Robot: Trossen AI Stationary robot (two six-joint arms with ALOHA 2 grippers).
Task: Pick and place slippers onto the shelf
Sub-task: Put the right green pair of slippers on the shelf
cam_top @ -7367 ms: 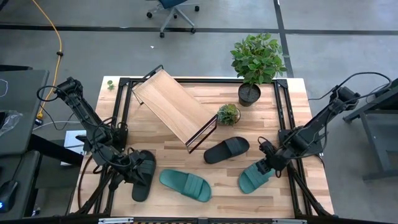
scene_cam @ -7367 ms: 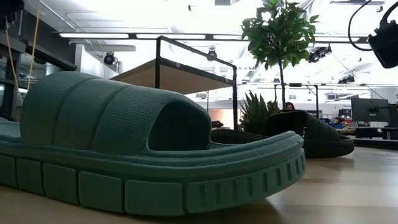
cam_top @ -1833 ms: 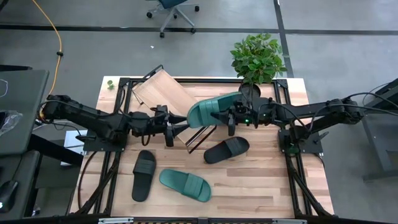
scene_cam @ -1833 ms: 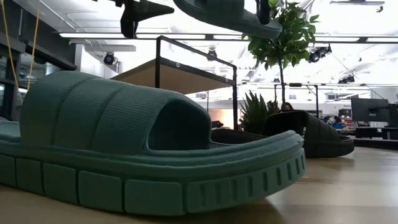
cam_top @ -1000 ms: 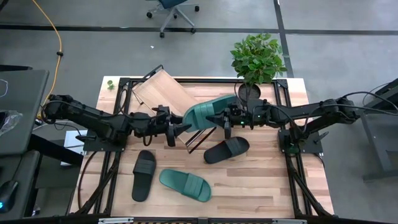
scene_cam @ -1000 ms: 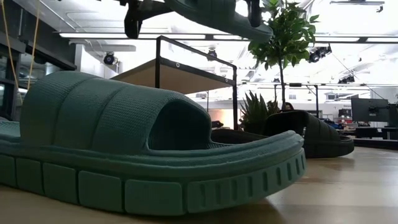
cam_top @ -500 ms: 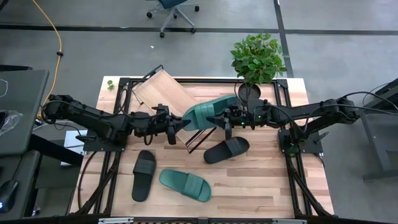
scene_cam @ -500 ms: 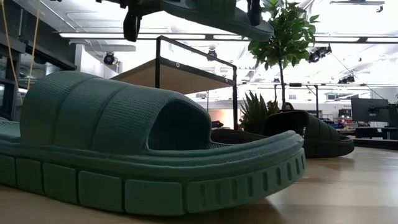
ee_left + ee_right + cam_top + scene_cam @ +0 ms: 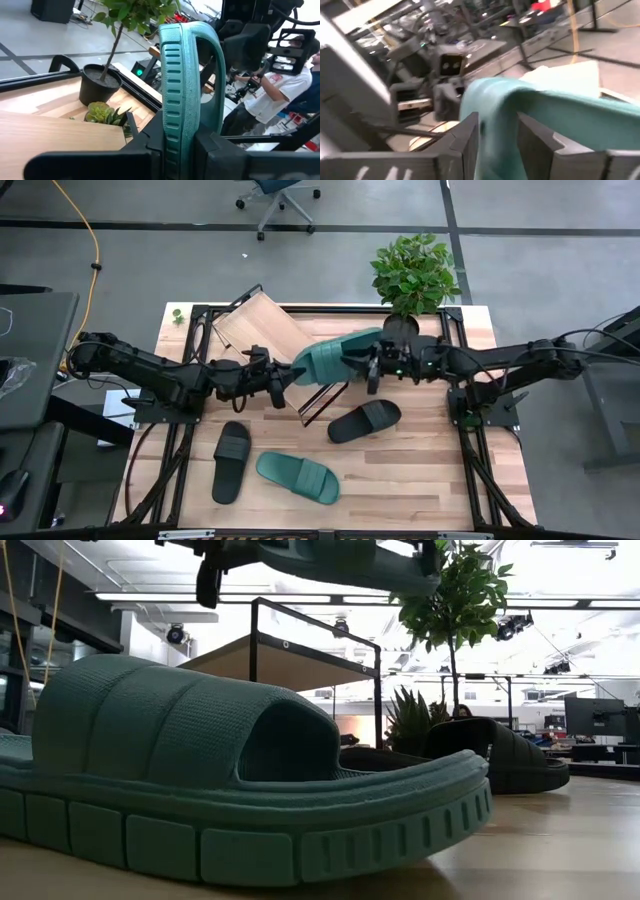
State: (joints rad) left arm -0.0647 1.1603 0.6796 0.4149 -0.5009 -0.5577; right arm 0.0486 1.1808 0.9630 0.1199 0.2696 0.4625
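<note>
One teal slipper (image 9: 335, 359) hangs in the air above the shelf's (image 9: 270, 345) lower edge, between both grippers. My left gripper (image 9: 289, 376) is shut on its left end and my right gripper (image 9: 368, 366) is shut on its right end. In the low view this slipper (image 9: 340, 562) lies roughly level at the top of the picture. The second teal slipper (image 9: 297, 477) and two black slippers (image 9: 231, 460) (image 9: 365, 420) rest sole-down on the table. The shelf board is bare. My left gripper (image 9: 177, 142) pinches the sole of the raised teal slipper at its left end (image 9: 176, 112), one finger on each face. The fingers come level from the table's left, along the slipper. The slipper is lifted clear. My right gripper (image 9: 497, 132) pinches the same slipper at its right end (image 9: 495, 112) between its two fingers, coming level from the table's right. Blur hides which part of that end it has. The slipper is clear of shelf and table.
A tall potted plant (image 9: 412, 280) stands at the table's far right, and a small plant (image 9: 366, 364) sits by the shelf's right end, under the right gripper. The shelf's black wire frame (image 9: 325, 395) rises below the held slipper. A person (image 9: 280, 85) shows beyond the table.
My left gripper has moved right to the raised slipper's left end and taken it between its fingers. My right gripper has risen and moved well toward the far edge and the table's middle. The slipper, which lay on the table, now hangs roughly level in the air.
</note>
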